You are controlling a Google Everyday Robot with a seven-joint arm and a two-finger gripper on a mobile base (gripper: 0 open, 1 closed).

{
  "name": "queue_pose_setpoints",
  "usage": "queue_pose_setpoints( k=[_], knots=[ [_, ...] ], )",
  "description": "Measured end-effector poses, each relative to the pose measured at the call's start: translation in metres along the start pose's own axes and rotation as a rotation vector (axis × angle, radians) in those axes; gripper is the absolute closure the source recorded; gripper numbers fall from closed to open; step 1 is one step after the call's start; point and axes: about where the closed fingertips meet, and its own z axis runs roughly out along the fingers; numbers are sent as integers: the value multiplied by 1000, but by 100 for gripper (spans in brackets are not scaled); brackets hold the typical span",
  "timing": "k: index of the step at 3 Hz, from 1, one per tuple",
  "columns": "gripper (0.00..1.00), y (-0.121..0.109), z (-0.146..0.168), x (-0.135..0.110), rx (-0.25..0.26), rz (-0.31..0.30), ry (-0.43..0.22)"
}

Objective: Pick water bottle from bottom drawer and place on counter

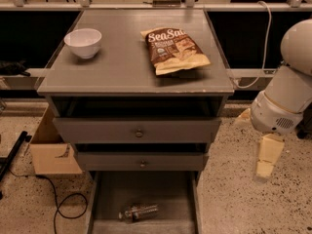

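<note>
All steps remain: the water bottle (140, 212) lies in the open bottom drawer (146, 191); the claw (264, 168) hangs beside the table (122, 65), width I cannot tell.

white rounded arm (295, 82), vented joint (273, 117); cream gripper (264, 165) right of cabinet (97, 129)

The end effector (263, 171) hangs right of the cabinet (220, 106); the arm (292, 82) above it is cut off by the right edge. Down to its left, the bottom drawer (146, 191) runs off the lower edge, and the label of the bottle (140, 212) inside cannot be made out. Farther left, a box (51, 152) is partly hidden behind the cabinet.
</note>
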Motion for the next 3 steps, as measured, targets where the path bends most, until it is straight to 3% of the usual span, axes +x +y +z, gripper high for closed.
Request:
queue_pose_setpoints(
  k=[1, 2, 3],
  knots=[
    [0, -2, 24, -13, -43, -25, -78],
    [0, -1, 61, -16, -106, -37, -196],
    [0, 0, 81, -11, -135, -30, -252]
  ],
)
